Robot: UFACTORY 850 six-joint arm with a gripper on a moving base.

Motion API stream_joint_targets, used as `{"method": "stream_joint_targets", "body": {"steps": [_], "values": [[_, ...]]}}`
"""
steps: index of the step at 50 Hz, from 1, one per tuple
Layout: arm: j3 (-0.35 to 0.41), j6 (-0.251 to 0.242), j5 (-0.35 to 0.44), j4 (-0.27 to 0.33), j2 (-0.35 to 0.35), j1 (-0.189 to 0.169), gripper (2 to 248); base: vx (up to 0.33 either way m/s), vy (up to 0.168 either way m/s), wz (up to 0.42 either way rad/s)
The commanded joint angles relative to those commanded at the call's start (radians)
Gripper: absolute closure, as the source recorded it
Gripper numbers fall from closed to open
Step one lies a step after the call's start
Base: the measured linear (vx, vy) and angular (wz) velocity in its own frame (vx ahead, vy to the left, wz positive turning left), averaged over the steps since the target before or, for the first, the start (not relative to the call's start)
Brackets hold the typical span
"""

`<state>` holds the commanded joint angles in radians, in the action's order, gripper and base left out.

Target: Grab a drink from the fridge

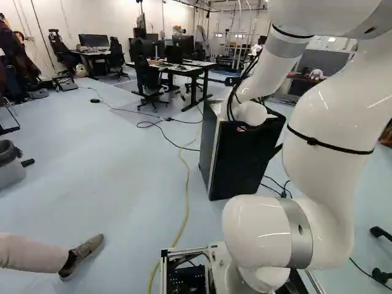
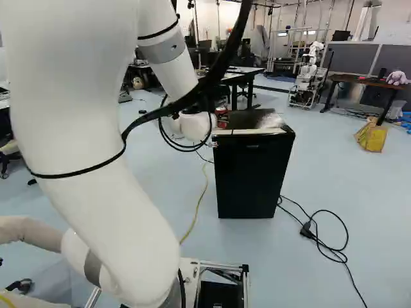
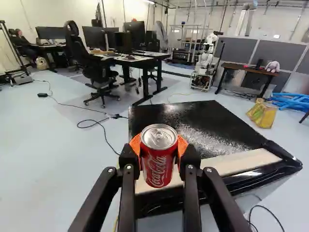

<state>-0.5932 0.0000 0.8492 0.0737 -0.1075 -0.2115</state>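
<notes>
One red can (image 3: pixel 158 157) is held between two fingers of the gripper (image 2: pixel 221 115), open to its width, near the fridge (image 2: pixel 252 176).

- A black office chair (image 3: pixel 79 50) is seen beside a desk (image 3: pixel 161 54) where monitors (image 3: pixel 134 36) are set.
- A yellow cable (image 1: pixel 187 190) and a black cable (image 2: pixel 307 229) are laid on the floor.
- A yellow bag (image 3: pixel 266 116) is seen near blue tubes (image 3: pixel 292 102).
- A plush toy (image 3: pixel 273 66) is placed on a brown table (image 3: pixel 241 68).
</notes>
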Motion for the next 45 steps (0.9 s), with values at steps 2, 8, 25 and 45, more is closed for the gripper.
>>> {"method": "stream_joint_targets", "body": {"steps": [2,8,25,45], "values": [[0.018,0.000,0.001,-0.003,0.014,0.007,157,0.000,0.000,0.000],[0.073,0.000,0.003,-0.011,0.056,0.031,157,0.000,0.000,0.000],[0.224,0.000,0.010,-0.033,0.171,0.094,157,0.000,0.000,0.000],[0.362,0.000,0.017,-0.053,0.277,0.151,157,0.000,0.000,0.000]]}}
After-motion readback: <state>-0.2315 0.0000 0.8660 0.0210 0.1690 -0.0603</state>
